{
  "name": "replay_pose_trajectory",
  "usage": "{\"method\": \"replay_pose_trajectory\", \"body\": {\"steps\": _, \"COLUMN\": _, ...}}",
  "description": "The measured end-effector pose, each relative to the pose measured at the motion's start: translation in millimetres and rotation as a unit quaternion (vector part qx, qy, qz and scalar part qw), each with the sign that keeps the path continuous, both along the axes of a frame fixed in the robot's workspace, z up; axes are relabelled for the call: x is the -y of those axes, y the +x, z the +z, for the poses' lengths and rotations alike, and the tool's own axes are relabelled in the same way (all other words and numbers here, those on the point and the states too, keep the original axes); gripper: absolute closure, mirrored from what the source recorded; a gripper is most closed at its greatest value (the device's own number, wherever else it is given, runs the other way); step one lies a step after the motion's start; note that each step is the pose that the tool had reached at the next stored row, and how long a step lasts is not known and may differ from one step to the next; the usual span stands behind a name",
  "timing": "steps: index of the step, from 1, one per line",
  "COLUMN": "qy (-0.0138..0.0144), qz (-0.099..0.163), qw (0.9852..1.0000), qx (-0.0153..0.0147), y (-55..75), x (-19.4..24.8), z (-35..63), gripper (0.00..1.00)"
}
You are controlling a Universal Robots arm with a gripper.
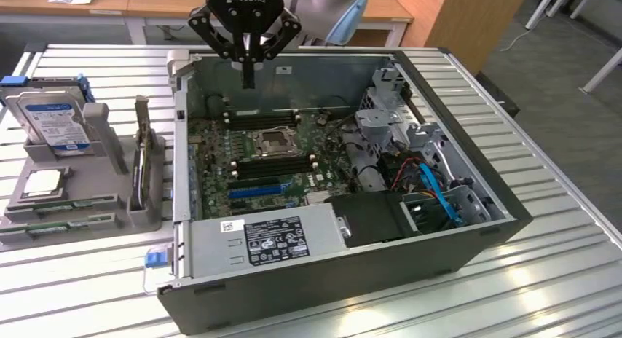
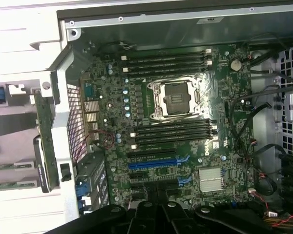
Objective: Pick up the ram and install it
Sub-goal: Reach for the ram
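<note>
Gripper (image 1: 249,80) pinched shut, empty, above open computer case (image 1: 389,272). Ram (image 1: 66,205) unpicked on tray (image 1: 97,181), exterior view's left. Pick-up pending; a grasp needs the fingers parted.

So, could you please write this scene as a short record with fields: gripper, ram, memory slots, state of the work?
gripper: shut, nothing seen in it, hanging over the far end of the open case
ram: two green sticks lying flat in the grey holder, to the exterior view's left of the case, apart from the gripper
memory slots: black, on both sides of the processor socket, all look empty
state of the work: ram not yet picked up
</note>
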State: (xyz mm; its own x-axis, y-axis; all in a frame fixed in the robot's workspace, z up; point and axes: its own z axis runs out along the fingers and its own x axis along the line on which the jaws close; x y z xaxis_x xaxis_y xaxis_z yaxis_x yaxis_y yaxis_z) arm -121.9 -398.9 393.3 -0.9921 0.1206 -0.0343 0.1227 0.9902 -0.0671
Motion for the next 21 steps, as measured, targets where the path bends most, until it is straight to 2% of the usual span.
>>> {"method": "replay_pose_trajectory", "body": {"steps": 3, "qy": -0.0001, "qz": -0.001, "qw": 1.0000, "qx": 0.0000, "y": -4.7, "x": 0.0, "z": 0.0, "gripper": 0.89}}
{"method": "replay_pose_trajectory", "body": {"steps": 21, "qy": -0.0001, "qz": -0.001, "qw": 1.0000, "qx": 0.0000, "y": -86.6, "x": 2.5, "z": -0.8, "gripper": 0.89}}
